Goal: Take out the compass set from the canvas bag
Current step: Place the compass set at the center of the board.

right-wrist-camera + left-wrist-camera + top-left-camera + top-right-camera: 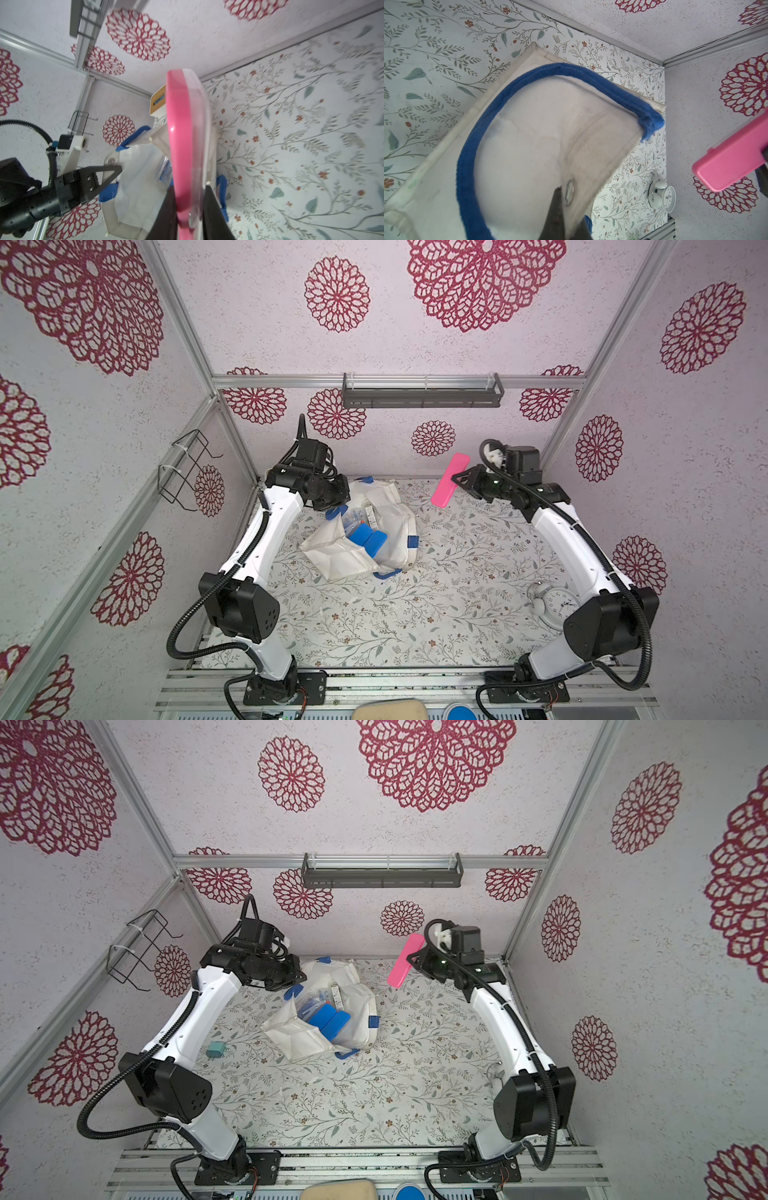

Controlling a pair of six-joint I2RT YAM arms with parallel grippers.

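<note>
Little stands in your way on the bench (415, 614): a white alarm clock (559, 605) sits by the right edge toward the near right corner, partly hidden by the right arm; a small teal plug (216, 1049) lies near the left edge beside the left arm; a white box with a tan top (159, 101) stands at the far edge just past the bag; a wire rack (187, 468) and a dark shelf (422, 396) hang on the walls, well apart from both arms.

The canvas bag (395, 510) lies slumped toward the far edge, left of the middle, with its mouth gaping; inside it you see two blue cases (368, 539) side by side and a clear pouch (355, 516) whose contents are too small to name.

Your left claw (116, 168) is pressed together on the bag's rim, beside a metal snap (569, 192); your right claw (457, 480) pinches the pink compass set (446, 485) across its flat faces; the case hangs tilted above the far edge, right of the middle, outside the bag and apart from it.
</note>
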